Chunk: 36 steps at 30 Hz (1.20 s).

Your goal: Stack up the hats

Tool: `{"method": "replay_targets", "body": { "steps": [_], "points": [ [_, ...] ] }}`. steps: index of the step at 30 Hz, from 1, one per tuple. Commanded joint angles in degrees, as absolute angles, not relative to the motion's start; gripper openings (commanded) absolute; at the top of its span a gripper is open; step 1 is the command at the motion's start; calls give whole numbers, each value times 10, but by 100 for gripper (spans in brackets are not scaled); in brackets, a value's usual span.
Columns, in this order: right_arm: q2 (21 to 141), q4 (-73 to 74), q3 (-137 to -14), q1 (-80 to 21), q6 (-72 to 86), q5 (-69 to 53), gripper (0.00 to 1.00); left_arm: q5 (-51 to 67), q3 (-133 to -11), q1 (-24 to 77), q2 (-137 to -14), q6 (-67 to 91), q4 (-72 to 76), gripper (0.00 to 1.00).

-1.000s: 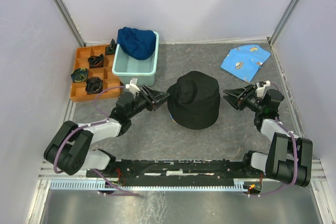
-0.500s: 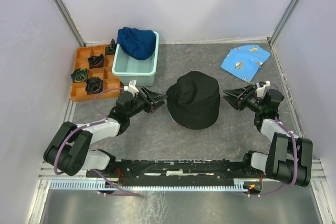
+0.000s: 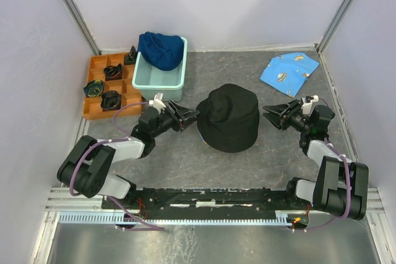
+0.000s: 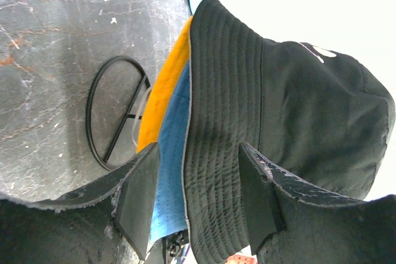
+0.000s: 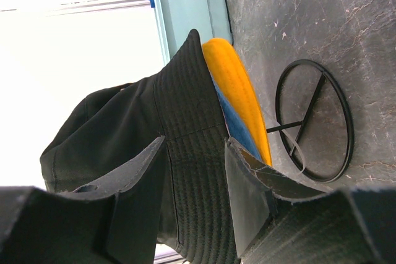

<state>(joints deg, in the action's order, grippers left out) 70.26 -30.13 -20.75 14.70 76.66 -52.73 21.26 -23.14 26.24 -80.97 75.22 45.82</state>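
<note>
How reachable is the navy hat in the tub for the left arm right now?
Probably yes: the navy hat bulges above the tub rim uncovered, and the open left tool is close beside that tub.

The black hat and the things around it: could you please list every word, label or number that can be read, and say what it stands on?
No text reads clearly in any view.
black hat: a small white mark near its crown in the left wrist view, too blurred to read.
printed cloth: small pictures only, no legible words.
</note>
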Motion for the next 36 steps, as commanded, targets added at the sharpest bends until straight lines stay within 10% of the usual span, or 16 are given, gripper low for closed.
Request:
{"method": "replay_targets", "body": {
  "steps": [1,17,30,36],
  "points": [
    [706,-318,-226,149,757,-534,50,229,-242,272,-819,787,534,61],
    [710,-320,-228,149,758,-536,50,248,-220,288,-885,838,652,56],
    [702,-334,-212,149,770,-543,51,235,-206,290,-894,851,684,9],
    [701,-356,-198,155,777,-554,51,236,-206,290,-894,849,682,3]
  ]
}}
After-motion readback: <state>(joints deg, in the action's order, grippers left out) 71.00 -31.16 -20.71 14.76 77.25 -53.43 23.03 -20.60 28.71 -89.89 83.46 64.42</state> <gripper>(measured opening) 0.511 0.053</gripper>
